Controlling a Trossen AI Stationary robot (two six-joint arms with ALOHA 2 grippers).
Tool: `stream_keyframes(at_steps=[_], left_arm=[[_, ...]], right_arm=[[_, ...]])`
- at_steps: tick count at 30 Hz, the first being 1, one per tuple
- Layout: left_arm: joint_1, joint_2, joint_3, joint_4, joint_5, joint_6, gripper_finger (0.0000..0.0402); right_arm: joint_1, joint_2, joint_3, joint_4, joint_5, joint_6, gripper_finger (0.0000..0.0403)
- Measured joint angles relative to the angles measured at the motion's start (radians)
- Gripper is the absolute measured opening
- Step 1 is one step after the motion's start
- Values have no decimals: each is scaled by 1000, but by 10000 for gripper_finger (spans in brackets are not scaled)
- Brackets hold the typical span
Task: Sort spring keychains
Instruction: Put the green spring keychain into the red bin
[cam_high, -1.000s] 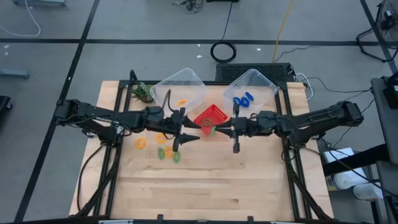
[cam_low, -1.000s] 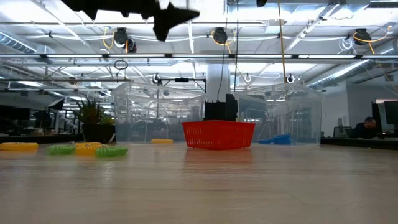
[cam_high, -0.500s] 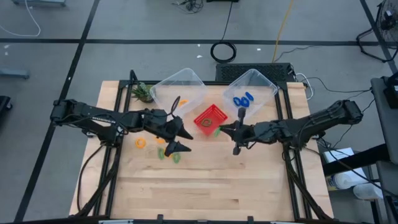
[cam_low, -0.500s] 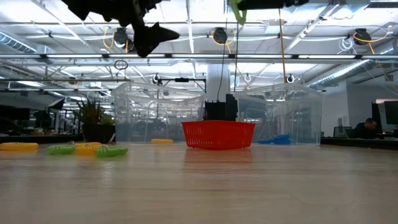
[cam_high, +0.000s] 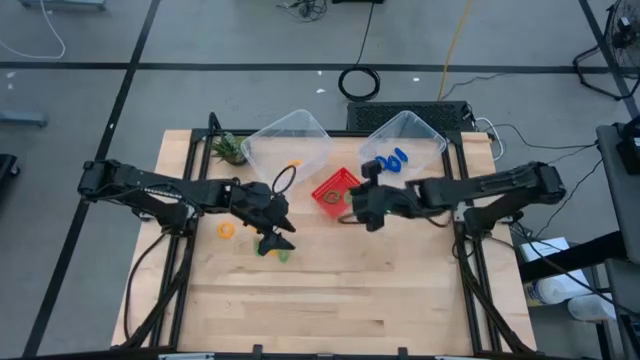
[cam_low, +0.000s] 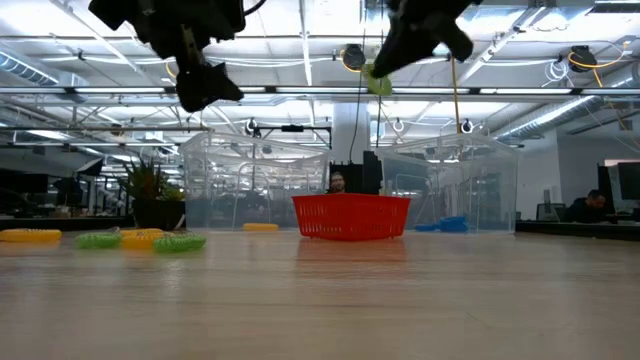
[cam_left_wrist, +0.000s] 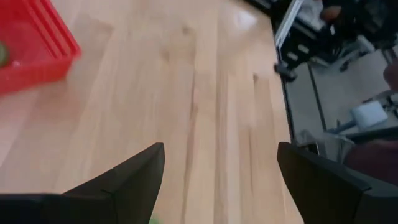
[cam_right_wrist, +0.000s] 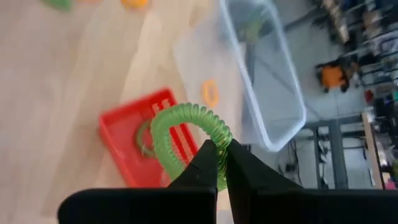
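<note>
The right gripper (cam_right_wrist: 221, 163) pinches a ribbed, translucent green coil keychain (cam_right_wrist: 186, 130) above the red mesh basket (cam_right_wrist: 134, 149); the left gripper (cam_left_wrist: 217, 180) hangs open over pale wood.

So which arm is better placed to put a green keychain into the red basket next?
The right. Its gripper is already shut on a green spring keychain above the red basket. The left gripper hangs open and empty over the loose keychains.
</note>
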Motion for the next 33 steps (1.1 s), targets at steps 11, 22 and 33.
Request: stream_keyframes(at_steps=[11, 22, 33], left_arm=[[-76, 0, 0, -115, -4, -1, 321], [-155, 0, 0, -213, -101, -31, 321], [-212, 0, 0, -240, -178, -69, 322]], right_arm=[[-241, 133, 28, -9, -299, -79, 0], [-301, 297, 28, 99, -389, -131, 0], [-306, 450, 26, 131, -385, -148, 0]])
